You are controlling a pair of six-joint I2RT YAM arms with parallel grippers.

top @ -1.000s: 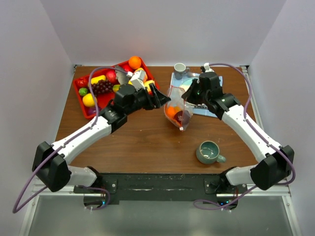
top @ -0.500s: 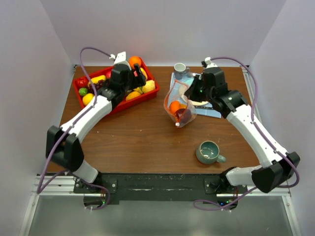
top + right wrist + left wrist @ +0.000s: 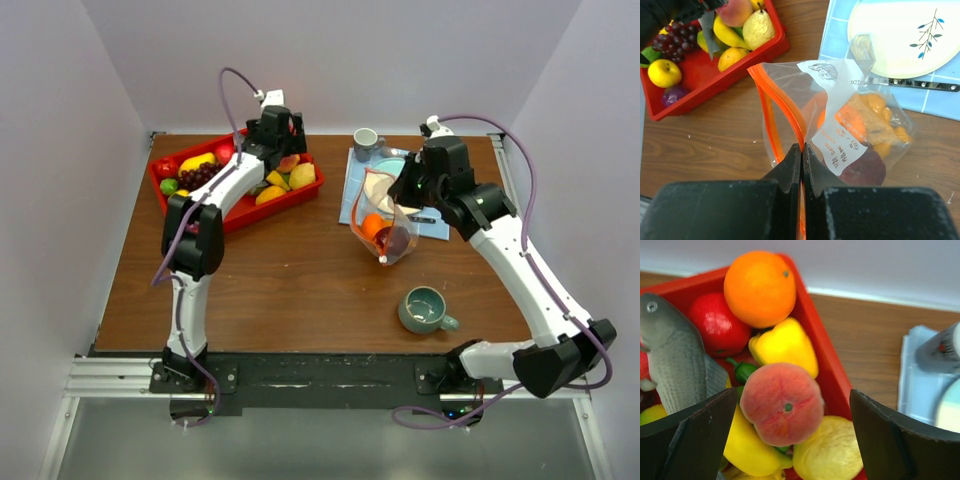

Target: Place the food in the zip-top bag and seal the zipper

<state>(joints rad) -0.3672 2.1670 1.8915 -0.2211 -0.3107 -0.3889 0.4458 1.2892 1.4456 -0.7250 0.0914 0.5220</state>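
brown tabletop under pale walls. left jaws stand open above the red tray, one finger on each side of a peach lying on the heaped food; whether they touch it cannot be told. right jaws are closed on the zipper of the bag, holding it upright beside a blue mat, mouth open. an orange and a dark red piece sit inside. a green mug stands nearer the arm bases.
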